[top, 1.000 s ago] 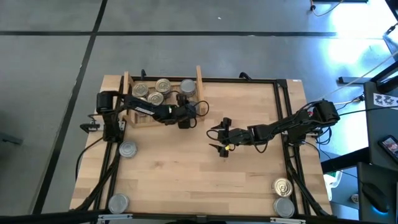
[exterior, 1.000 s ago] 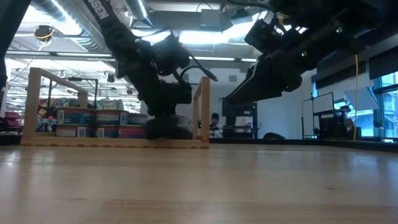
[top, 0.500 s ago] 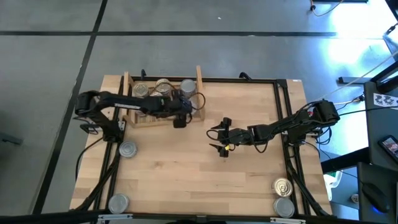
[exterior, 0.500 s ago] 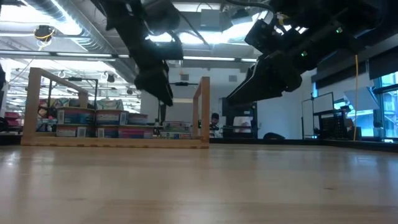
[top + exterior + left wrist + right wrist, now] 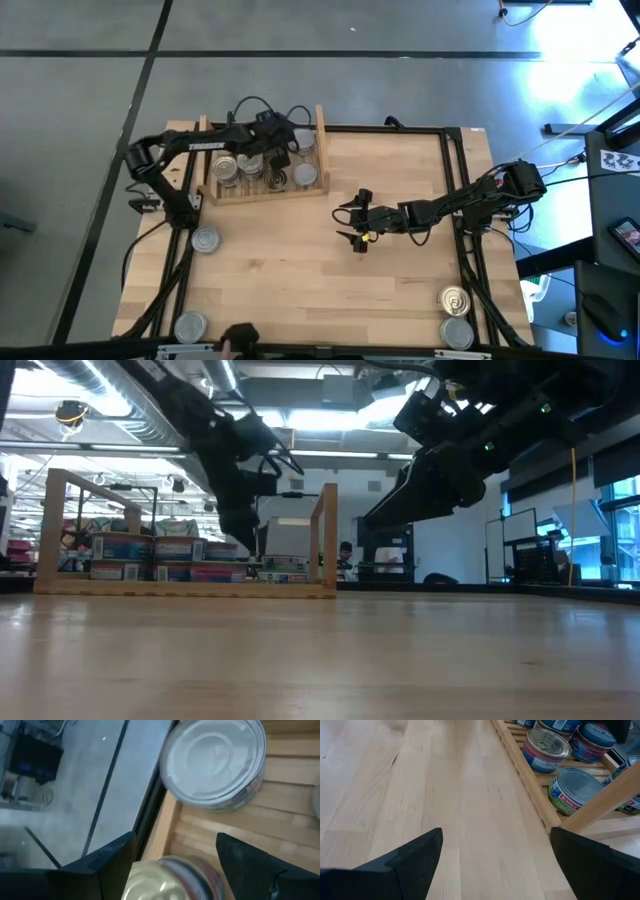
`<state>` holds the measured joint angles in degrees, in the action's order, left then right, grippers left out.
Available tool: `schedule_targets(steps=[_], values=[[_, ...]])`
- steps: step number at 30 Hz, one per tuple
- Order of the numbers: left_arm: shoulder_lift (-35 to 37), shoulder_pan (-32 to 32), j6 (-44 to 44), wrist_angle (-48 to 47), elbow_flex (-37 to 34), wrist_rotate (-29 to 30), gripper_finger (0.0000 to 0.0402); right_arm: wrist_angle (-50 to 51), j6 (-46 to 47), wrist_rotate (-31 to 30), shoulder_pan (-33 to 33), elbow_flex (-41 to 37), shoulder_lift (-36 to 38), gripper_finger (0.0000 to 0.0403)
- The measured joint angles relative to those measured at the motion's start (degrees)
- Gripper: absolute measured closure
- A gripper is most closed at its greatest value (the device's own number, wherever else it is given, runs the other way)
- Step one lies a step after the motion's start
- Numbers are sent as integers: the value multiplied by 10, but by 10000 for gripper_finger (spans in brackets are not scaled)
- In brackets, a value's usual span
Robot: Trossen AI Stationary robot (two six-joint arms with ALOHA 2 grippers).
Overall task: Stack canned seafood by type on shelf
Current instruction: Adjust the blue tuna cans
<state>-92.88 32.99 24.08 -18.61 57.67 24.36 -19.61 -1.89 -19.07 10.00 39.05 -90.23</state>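
I see the left claw open and empty over the shelf, so the cans on the shelf lie nearest it, at the table's far left.

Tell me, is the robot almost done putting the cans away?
Not yet. Several cans already sit on the shelf. The left claw hovers open above them, holding nothing; the right claw waits open mid-table. Four cans still sit on the table.
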Motion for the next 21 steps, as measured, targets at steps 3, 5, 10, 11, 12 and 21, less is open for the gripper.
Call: schedule_targets(steps=[3, 5, 10, 11, 12, 21], values=[[-31, 0, 37, 26, 5, -1, 125, 0, 0, 0, 0, 0, 0, 33], [-52, -4, 55, 22, 23, 19, 125, 0, 0, 0, -4, 0, 0, 33], [-89, 1, 65, -20, 50, 42, 125, 0, 1, 1, -4, 0, 0, 33], [-93, 3, 67, -20, 50, 40, 125, 0, 1, 1, -4, 0, 0, 33], [-97, 5, 71, -19, 51, 39, 125, 1, 1, 1, -4, 0, 0, 33], [-117, 21, 50, -71, 52, 51, 125, 2, 1, 2, -4, 0, 0, 33]])
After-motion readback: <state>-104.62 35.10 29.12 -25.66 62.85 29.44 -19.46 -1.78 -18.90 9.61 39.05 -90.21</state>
